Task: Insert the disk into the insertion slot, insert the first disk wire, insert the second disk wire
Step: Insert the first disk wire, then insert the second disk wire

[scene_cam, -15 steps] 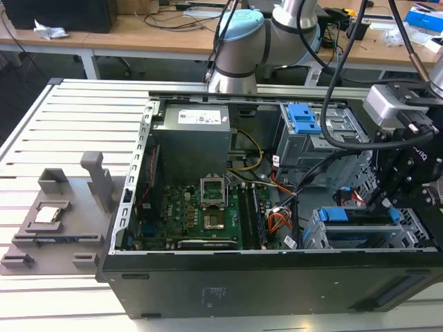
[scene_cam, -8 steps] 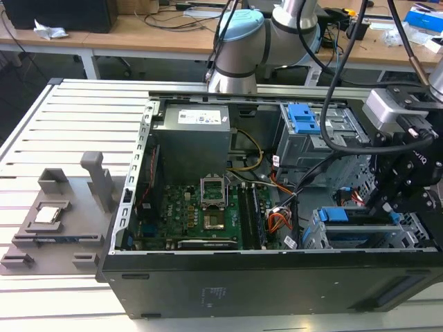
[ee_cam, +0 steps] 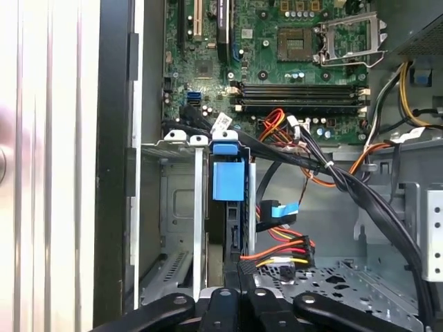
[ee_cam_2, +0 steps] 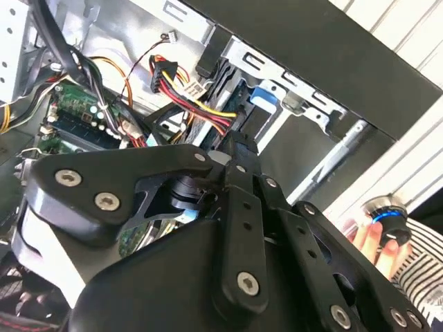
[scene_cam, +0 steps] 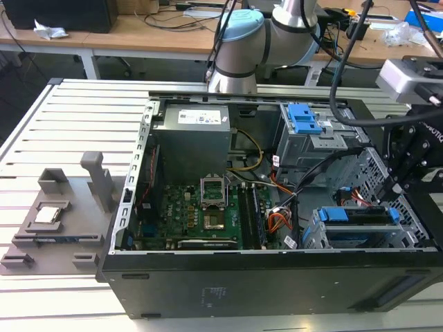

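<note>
Grey tray: set at the exterior view's left, on the slatted table, beside the open computer case.
Green board: laid flat in the middle of the case.
Disk: stood on its thin edge inside the insertion slot. Its long side is run from left to right, with a blue piece at each end.
Claw: held close over the disk's right end. It is nearly together.

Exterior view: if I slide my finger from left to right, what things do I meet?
Grey holder → green circuit board → orange wires → the disk in its grey cage.
</note>
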Controlling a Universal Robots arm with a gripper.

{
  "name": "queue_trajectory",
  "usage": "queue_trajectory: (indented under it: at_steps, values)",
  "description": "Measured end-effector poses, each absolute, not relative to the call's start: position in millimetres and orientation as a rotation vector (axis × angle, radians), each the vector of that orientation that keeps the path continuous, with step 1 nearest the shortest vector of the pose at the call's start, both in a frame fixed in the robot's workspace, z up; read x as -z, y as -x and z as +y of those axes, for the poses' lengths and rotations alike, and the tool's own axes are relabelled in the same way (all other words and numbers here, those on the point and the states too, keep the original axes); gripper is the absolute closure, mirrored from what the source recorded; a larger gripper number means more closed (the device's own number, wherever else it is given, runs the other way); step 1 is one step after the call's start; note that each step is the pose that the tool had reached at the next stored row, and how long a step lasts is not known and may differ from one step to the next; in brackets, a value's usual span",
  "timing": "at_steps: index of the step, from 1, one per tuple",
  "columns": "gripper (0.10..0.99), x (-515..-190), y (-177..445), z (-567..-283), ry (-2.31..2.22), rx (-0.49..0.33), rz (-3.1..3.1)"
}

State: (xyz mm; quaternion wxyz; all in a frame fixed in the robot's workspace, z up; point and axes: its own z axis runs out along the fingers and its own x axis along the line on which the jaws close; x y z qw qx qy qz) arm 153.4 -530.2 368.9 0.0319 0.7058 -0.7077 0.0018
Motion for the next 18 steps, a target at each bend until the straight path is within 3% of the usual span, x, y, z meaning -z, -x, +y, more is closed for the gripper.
queue_trajectory:
  at_steps: [14, 15, 18]
  values:
    - [0.973, -376.4, -153.3, -529.9, -2.173, -0.007, -2.179]
    - [0.851, -376.4, -153.3, -529.9, -2.173, -0.007, -2.178]
    - [0.784, -376.5, -153.4, -529.8, -2.173, -0.007, -2.178]
